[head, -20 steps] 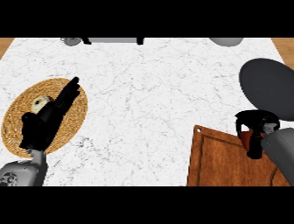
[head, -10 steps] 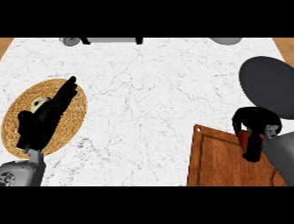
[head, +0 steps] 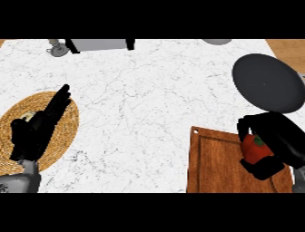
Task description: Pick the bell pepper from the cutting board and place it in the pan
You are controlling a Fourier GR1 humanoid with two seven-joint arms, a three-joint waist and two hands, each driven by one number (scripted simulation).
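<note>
Judging by its look, the glossy red bell pepper point(head: 254, 147) should be light, hollow and fairly stiff, with a smooth, rounded skin that could slip between fingers; it is best taken across its broad middle, where the walls are widest, not by the stem end. It sits at the right side of the brown wooden cutting board point(head: 215, 163), near the board's far right corner, and the black right hand point(head: 276, 145) is wrapped round it: the fingers curl over its far side and right flank while the thumb closes in beneath on the near side, so only part of the red skin shows. Whether the pepper is off the board or resting on it cannot be told. The round dark grey pan point(head: 269, 81) lies farther off, just beyond the hand. The black left hand point(head: 38, 131) rests with straight fingers, holding nothing, over the round woven straw mat point(head: 7, 149) at the left.
</note>
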